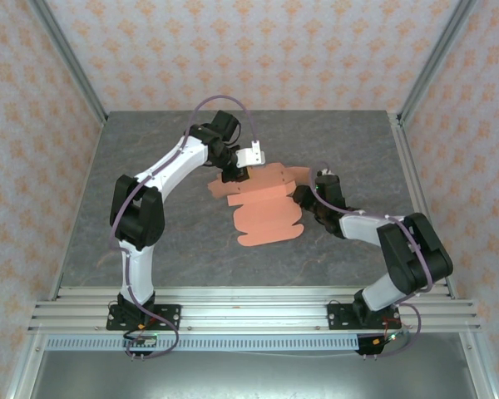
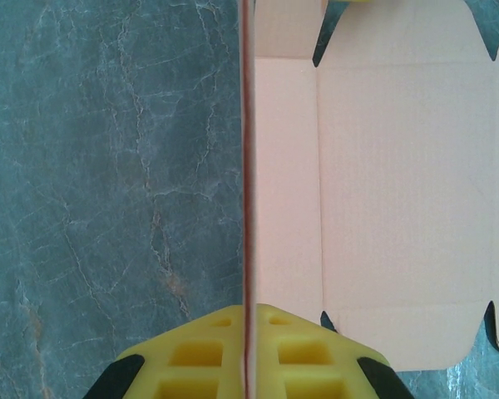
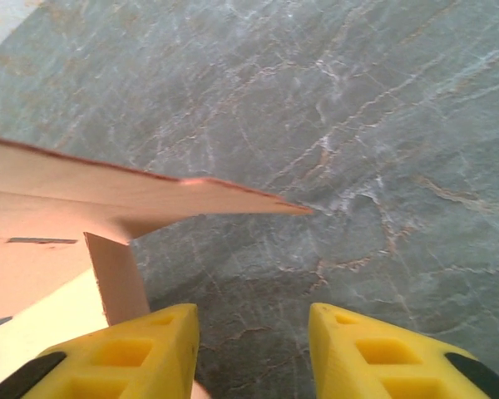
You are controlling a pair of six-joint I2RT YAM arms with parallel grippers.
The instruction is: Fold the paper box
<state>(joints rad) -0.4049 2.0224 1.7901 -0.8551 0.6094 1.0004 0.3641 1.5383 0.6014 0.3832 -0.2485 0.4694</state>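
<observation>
The paper box is a flat salmon-orange die-cut sheet with flaps and rounded tabs, lying mid-table. My left gripper is at its far left corner, shut on the raised far panel. In the left wrist view that panel stands edge-on between the yellow fingers, with the sheet's main panel spread to the right. My right gripper sits at the sheet's right edge and is open. Its yellow fingers have nothing between them; a pointed flap hangs above the table ahead and left of them.
The grey marbled tabletop surrounds the sheet. Aluminium frame posts rise at the back corners, and a rail runs along the near edge where both arm bases are bolted.
</observation>
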